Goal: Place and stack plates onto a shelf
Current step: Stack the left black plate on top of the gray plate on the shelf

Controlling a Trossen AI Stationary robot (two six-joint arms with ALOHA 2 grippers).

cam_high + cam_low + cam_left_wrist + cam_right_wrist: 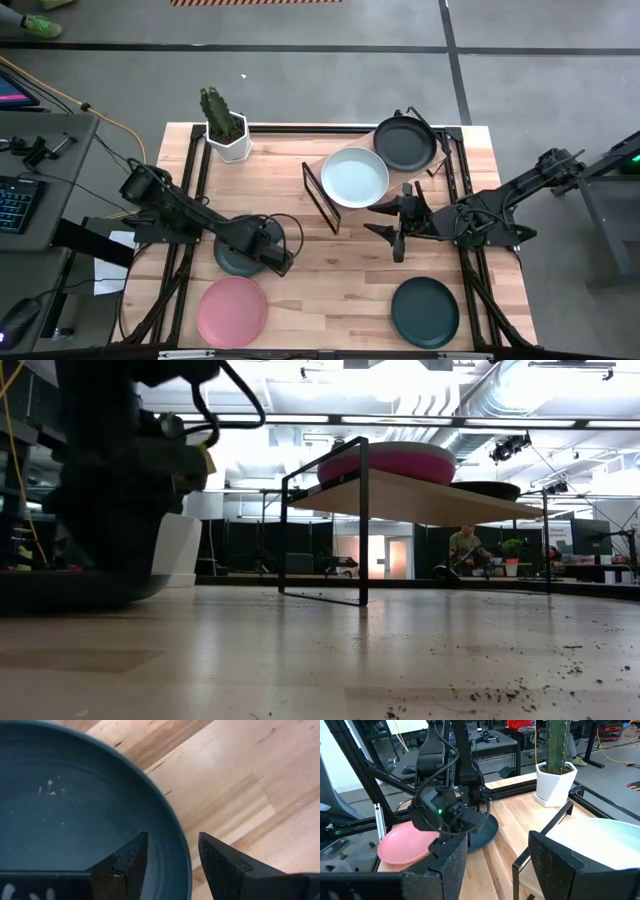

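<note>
Looking down from the high view: left gripper sits over a dark plate, light pink plate just beside. Right gripper hangs beside the shelf, which bears a pale plate and another dark plate; bare tabletop between arms.

Left wrist view: jaws open, straddling the plate rim.

Right wrist view: jaws open, empty.

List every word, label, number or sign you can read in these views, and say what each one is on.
None can be read.
Left gripper: pale marks on its body at the picture's edge, cut off, unreadable.
Keyboard: keys too small to read.
Plates, shelf, cactus pot and table: no text visible.
</note>
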